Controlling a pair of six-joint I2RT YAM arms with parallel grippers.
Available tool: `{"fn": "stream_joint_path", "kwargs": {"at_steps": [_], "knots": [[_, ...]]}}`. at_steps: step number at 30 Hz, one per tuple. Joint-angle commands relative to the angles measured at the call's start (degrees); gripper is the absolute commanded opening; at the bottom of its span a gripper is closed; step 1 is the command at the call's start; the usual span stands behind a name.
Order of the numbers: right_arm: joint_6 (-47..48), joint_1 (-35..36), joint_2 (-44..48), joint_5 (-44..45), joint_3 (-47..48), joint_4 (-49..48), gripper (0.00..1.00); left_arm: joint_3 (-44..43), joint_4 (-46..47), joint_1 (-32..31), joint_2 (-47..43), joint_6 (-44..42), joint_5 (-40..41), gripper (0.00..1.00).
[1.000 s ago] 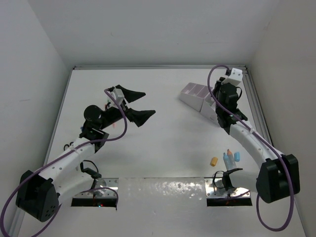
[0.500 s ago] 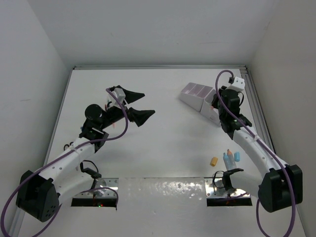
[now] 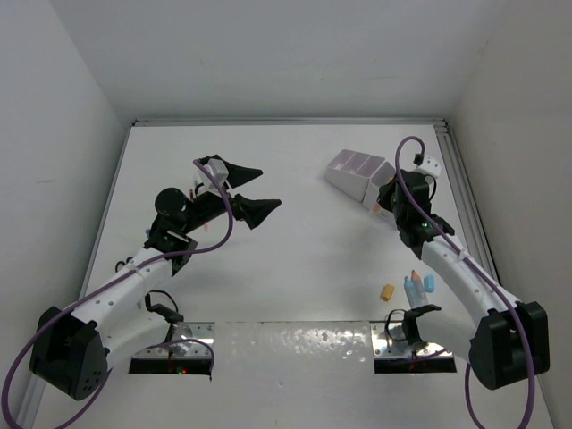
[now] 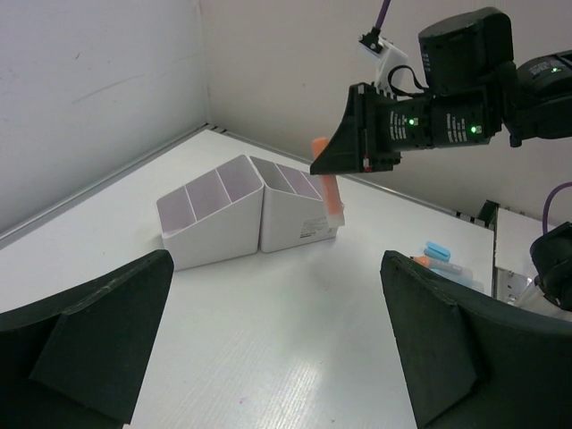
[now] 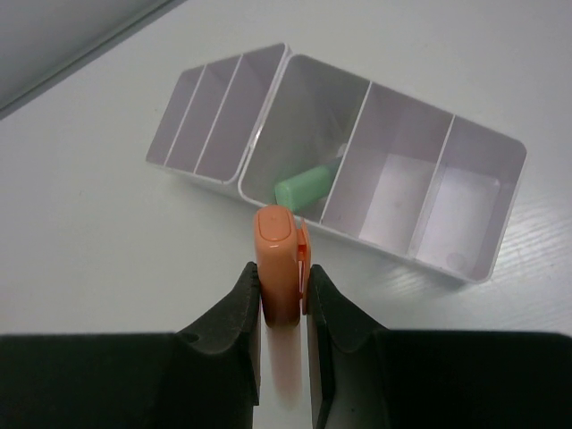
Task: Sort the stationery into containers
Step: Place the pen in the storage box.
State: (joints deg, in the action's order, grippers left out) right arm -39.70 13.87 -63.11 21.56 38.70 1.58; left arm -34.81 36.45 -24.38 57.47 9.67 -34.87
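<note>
My right gripper is shut on an orange-capped pen with a pale body, held upright just short of the containers' near rim. The containers are two white, lilac-lined organisers side by side at the back right. A green item lies in the nearest compartment of the right-hand one. In the left wrist view the pen hangs from the right gripper in front of the right-hand organiser. My left gripper hovers open over the table's middle left, with nothing between its fingers.
A small orange eraser and blue-capped bottles lie on the table near the right arm's base. The side walls and the raised table edge close in behind and to the right of the organisers.
The right wrist has dropped and shifted a little toward the near side, just short of the organisers, still holding the pen. The left arm has not moved.
</note>
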Motion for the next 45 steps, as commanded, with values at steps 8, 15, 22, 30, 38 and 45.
{"fn": "stream_joint_path", "kwargs": {"at_steps": [8,15,22,30,38,45], "knots": [[-5.2,3.8,2.9,0.6,-3.5,2.4,0.00,-0.8,2.0,-0.3,-0.3,0.5,0.4,1.00],[-6.3,7.2,3.5,2.6,-4.2,4.0,0.00,-0.3,2.4,-0.6,-0.4,0.7,0.3,1.00],[-7.5,9.8,4.2,3.7,-5.9,4.3,0.00,-0.3,2.8,-0.9,-0.3,0.6,0.4,1.00],[-4.2,9.5,3.9,4.7,-3.6,3.6,0.00,-0.1,2.8,-1.2,-0.6,0.6,0.4,1.00],[3.3,4.6,-0.9,8.5,3.2,-8.0,0.00,-0.3,2.4,-1.7,-1.3,0.1,0.5,1.00],[6.0,2.2,-7.8,20.3,7.2,-20.1,0.00,1.1,1.0,-1.5,-3.6,-0.5,2.2,1.00]]}}
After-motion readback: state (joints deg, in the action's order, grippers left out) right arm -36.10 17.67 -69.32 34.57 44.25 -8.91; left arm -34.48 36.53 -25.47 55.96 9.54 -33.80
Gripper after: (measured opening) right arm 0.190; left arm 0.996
